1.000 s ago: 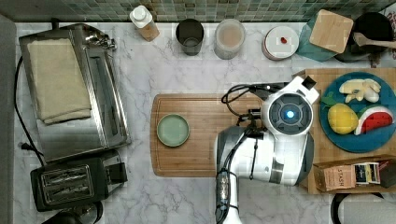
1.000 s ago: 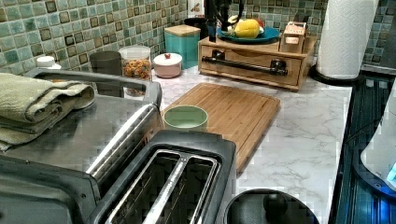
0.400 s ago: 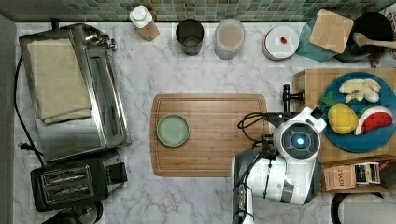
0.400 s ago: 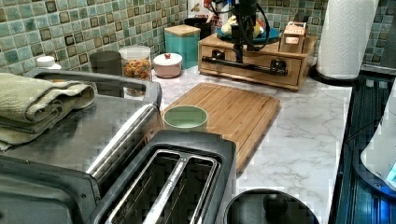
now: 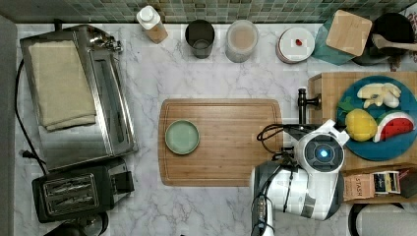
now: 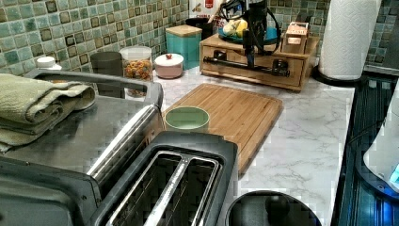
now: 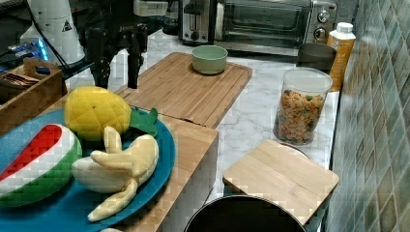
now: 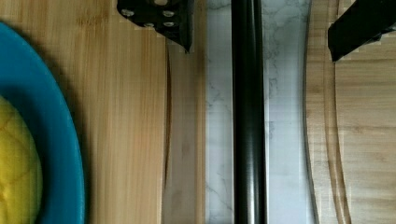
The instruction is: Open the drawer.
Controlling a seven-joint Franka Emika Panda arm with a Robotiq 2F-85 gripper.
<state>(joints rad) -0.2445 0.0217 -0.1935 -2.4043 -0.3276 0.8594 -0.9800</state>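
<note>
The drawer (image 6: 254, 71) sits in the wooden cabinet's front, its face flush with the cabinet in the left view. Its long black bar handle (image 6: 235, 64) runs across that face. My gripper (image 6: 249, 55) hangs straight over the handle's middle. In the wrist view my gripper (image 8: 260, 49) is open, with the handle (image 8: 248, 140) running between the two black fingers (image 8: 163, 16) and touching neither. The strip of wood beside the handle is the drawer's front edge (image 8: 184, 140). The right view has my gripper (image 7: 117, 77) open behind the fruit plate. In the top view my wrist (image 5: 322, 152) covers the handle's (image 5: 301, 105) lower part.
A blue plate (image 5: 354, 147) of toy fruit and a tea box (image 5: 378, 184) sit on the cabinet top. The cutting board (image 5: 226, 142) with a green bowl (image 5: 182, 136) lies just in front of the handle. Jars line the back wall; a paper towel roll (image 6: 350, 37) stands beside the cabinet.
My arm has moved off the cutting board toward the top view's lower right, and in the left view the gripper has come down over the drawer's handle. The drawer has not moved.
</note>
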